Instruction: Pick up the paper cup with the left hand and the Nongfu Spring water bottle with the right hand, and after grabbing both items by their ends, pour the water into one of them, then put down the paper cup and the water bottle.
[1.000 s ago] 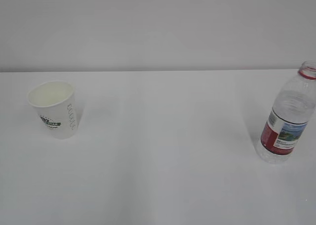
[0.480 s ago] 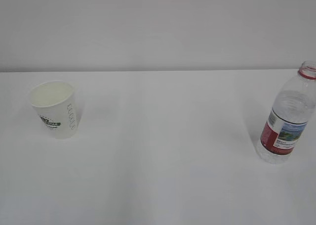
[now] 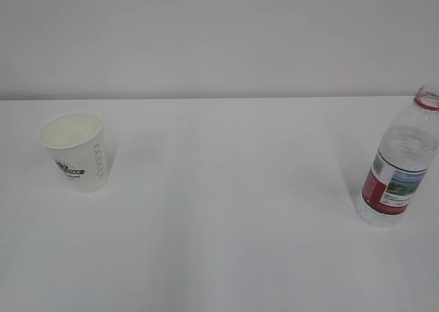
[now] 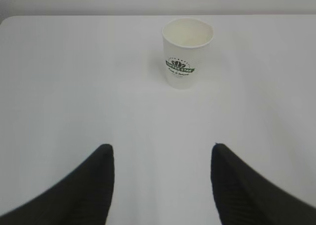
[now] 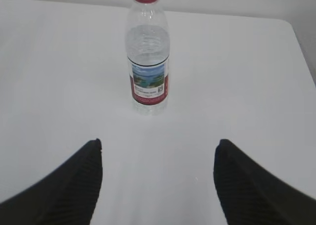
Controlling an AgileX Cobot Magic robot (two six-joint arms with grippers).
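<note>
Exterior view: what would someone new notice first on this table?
A clear water bottle with a red label stands upright at the far right of the white table, its cap off. A white paper cup with a green logo stands upright at the far left, well apart from it. No arm shows in that view; each wrist view shows open black fingers short of its object.

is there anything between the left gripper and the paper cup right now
Nothing visible. In the left wrist view, only bare white table lies between the open left gripper and the upright paper cup ahead.
</note>
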